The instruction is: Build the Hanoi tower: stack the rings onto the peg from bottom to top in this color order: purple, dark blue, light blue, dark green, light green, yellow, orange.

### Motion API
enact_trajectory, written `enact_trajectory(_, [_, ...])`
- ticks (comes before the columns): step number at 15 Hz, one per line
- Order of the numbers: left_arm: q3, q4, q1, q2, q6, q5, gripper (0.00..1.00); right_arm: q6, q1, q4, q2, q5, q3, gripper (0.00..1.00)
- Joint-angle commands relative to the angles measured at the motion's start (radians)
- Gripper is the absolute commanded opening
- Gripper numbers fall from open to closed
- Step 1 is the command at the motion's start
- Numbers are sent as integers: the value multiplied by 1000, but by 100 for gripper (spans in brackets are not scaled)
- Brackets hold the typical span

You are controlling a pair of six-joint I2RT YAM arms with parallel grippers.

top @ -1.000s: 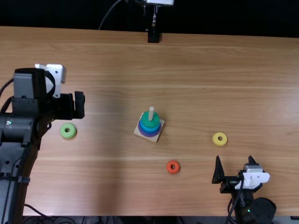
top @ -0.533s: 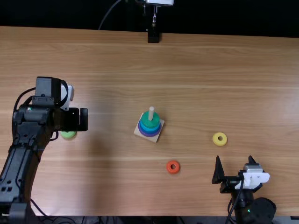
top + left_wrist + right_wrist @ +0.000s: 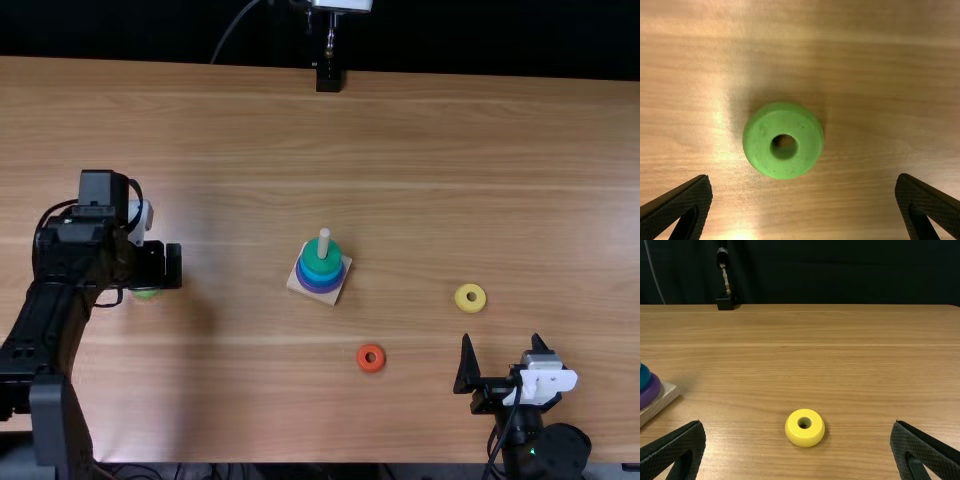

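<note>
carefully, i'd center the left claw (image 3: 804, 176), spread wide, over the light green ring (image 3: 784, 120). lower level, then pinch evenly.

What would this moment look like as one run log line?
left jaws open over light green ring | right jaws open, empty | dark green ring topmost on peg | yellow ring, orange ring loose on table

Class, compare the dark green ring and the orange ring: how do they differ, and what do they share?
The dark green ring is threaded on the peg, while the orange ring lies off it. The dark green ring sits on top of other rings; the orange ring rests directly on the table. The dark green ring looks wider than the orange ring. Both are round.
</note>
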Motion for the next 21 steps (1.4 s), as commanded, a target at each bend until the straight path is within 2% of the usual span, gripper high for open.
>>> enact_trajectory(1, [-24,7,8,46,5,1,100,-7,-11,-58,-13,-12,-69,100])
enact_trajectory(6, [-23,14,25,98,7,12,100,-9,-11,-58,-13,-12,-67,100])
enact_trajectory(17, [-23,23,19,134,7,14,100,-9,-11,-58,-13,-12,-69,100])
enact_trajectory(20, [-41,104,17,132,7,14,100,-7,-11,-58,-13,-12,-67,100])
enact_trajectory(21, [-52,128,17,131,7,16,95,-9,-11,-58,-13,-12,-69,100])
